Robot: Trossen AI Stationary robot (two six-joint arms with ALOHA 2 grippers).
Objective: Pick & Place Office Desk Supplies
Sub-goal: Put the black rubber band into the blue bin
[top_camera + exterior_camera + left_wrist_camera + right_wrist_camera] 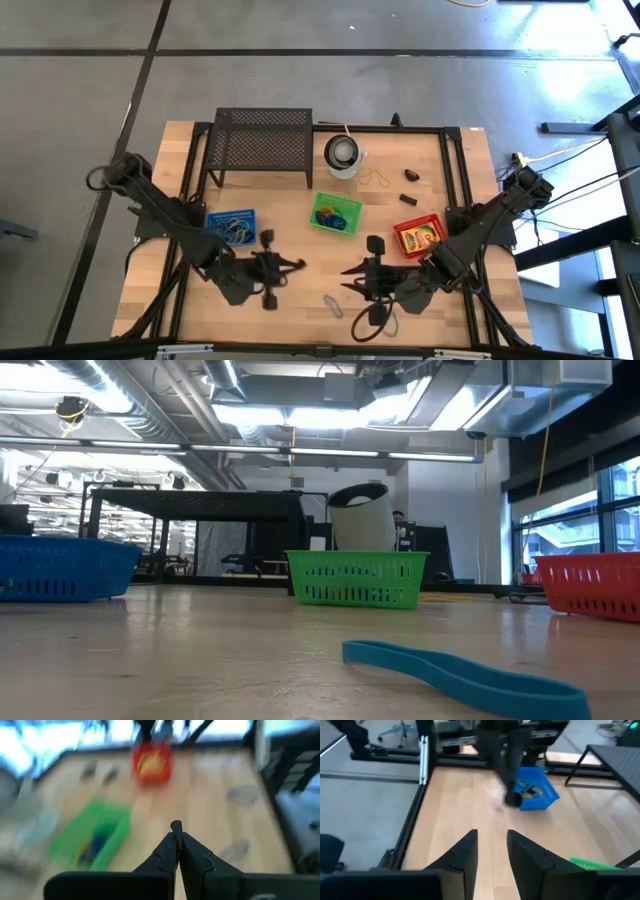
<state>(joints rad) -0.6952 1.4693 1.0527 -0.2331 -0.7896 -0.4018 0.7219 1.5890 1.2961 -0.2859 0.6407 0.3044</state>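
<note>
While both arms hang well above the near half of the wooden table (pixel 300 215), three small baskets sit across its middle: one blue basket (pixel 231 225) on the left with a tangle of loops in it, one green basket (pixel 335 212) in the centre holding blue and yellow bits, and one red basket (pixel 418 236) on the right with one yellow-green crayon-type box inside. Behind them stand one black mesh rack (pixel 260 146) and one round white container (pixel 344 154).

Loose on the wood lie one thin yellowish loop (pixel 378 180) and two small black clips (pixel 410 177), all right of the container. Near the front edge rests one blue-grey loop (pixel 331 303), which shows large in the low view as a teal band (pixel 465 677); a second pale loop seems to lie under the right arm, though the view there is poor.

The left gripper (pixel 296 263) is in front of the blue basket, its fingers (pixel 176 845) closed on a small dark thing. The right gripper (pixel 350 272) is in front of the green basket, its fingers (pixel 465 851) parted over bare wood, holding nothing.
</note>
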